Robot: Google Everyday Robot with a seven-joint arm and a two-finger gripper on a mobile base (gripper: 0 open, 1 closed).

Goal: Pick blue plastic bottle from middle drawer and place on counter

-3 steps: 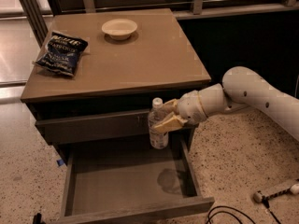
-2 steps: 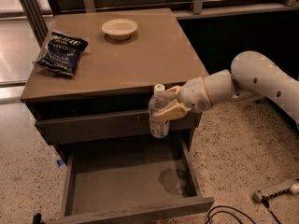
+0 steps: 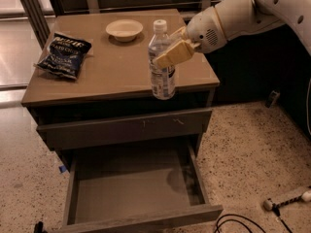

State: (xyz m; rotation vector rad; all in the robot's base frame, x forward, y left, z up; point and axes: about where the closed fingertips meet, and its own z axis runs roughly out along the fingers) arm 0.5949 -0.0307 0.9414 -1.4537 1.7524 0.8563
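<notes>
My gripper [image 3: 171, 50] is shut on the blue plastic bottle [image 3: 161, 76], a clear bottle with a white cap and a pale label. I hold it upright over the front right part of the tan counter [image 3: 112, 67], its base near the front edge. The arm comes in from the upper right. The middle drawer [image 3: 133, 188] stands pulled open below, its flat floor bare.
A dark blue snack bag [image 3: 64, 55] lies at the counter's left. A small pale bowl [image 3: 124, 29] sits at the back middle. A closed drawer front [image 3: 126, 127] with pale scratches is above the open drawer. Cables and a white tool [image 3: 286, 198] lie on the speckled floor at the right.
The gripper has lifted the bottle from in front of the upper drawer up to counter level. The view has not shifted and still shows the cabinet at the same size.
</notes>
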